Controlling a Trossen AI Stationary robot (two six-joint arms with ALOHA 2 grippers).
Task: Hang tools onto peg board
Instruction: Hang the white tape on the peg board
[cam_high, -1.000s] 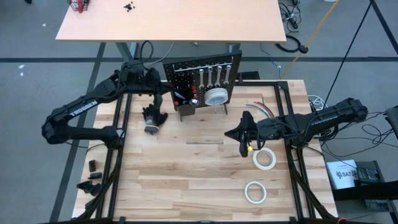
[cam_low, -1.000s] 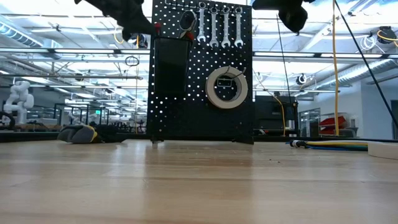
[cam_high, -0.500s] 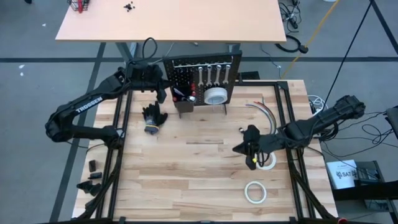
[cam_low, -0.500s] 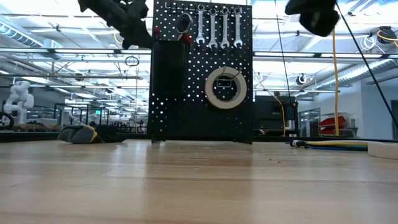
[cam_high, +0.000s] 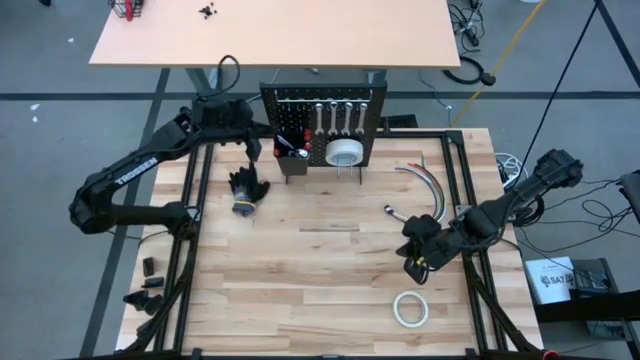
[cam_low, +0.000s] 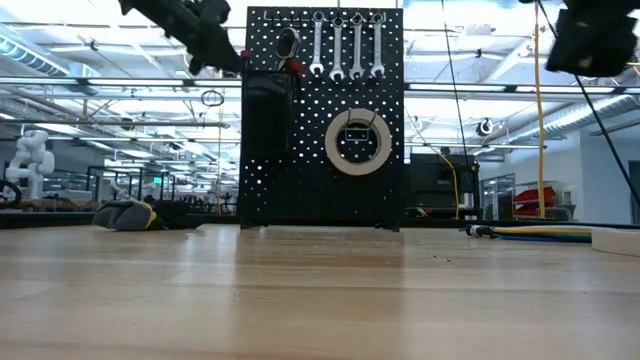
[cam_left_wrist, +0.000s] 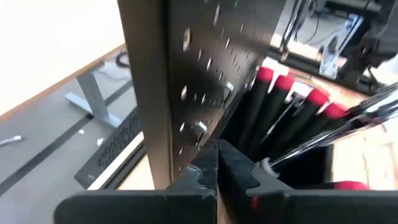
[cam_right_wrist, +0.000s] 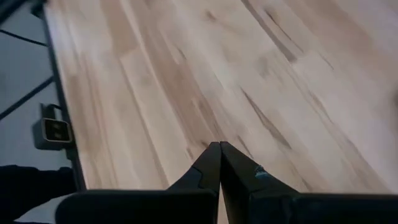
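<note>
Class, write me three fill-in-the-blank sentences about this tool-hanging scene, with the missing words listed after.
1. The number of wrenches hanging in a row on the peg board is ____.
2. The tape roll on the board hangs ____ the wrenches.
3. The right claw is ____, holding nothing.

Missing words: four; below; shut

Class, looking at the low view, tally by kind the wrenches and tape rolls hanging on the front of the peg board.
Wrenches: 4
Tape rolls: 1 showing from the front
Total: 5
</note>
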